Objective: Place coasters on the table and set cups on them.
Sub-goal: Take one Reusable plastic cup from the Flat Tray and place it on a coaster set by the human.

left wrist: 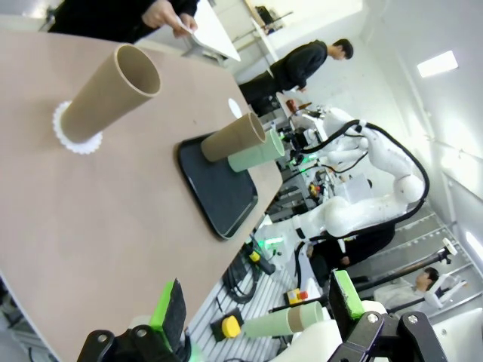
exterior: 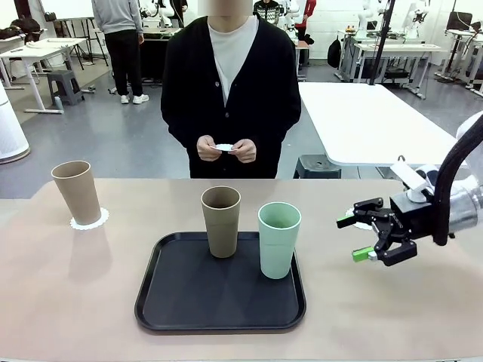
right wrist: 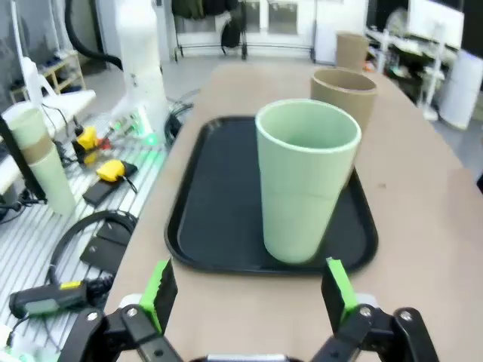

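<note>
Mint cup (exterior: 279, 240) on tray (exterior: 189, 294), right gripper (exterior: 353, 237) near it, jaws wide and empty, left gripper (left wrist: 256, 298) likewise

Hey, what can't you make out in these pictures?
Front view: white item in the person's fingers, small and half covered.
Front view: white patch behind the right gripper, mostly hidden by it.
Right wrist view: far tan cup, its base hidden behind the nearer tan cup.

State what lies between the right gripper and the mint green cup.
Only a strip of bare tabletop and the rim of the black tray separate the right gripper from the mint green cup; the front and right wrist views both show this.
</note>
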### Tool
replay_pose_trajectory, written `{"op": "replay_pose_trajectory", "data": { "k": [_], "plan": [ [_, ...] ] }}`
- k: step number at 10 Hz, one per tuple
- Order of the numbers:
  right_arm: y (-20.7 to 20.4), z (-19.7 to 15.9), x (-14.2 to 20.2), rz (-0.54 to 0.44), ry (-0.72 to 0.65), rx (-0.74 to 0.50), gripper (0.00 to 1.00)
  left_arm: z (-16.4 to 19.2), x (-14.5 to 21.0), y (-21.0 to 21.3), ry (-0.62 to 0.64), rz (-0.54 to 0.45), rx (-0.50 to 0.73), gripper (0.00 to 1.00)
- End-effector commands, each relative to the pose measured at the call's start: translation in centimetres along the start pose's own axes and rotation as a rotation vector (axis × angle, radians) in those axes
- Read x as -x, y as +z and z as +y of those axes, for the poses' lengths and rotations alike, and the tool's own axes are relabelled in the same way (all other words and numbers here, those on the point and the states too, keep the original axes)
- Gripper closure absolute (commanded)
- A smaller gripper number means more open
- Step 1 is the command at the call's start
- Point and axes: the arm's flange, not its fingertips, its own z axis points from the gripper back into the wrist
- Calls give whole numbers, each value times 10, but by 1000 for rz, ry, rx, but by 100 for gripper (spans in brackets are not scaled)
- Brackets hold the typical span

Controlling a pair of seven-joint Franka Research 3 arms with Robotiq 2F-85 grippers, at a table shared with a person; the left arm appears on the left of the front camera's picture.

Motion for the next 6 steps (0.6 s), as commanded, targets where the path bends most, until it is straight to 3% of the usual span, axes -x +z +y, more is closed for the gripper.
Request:
{"op": "replay_pose_trajectory", "data": {
  "k": [1, 6],
  "plan": [
    [1, -20, 22, -139, 0, -2, 0, -3, 1, 0, -1, -2, 2, 0],
    [-51, -45, 39, -109, -49, 31, 0, -3, 1, 0, -1, -2, 2, 0]
  ]
}}
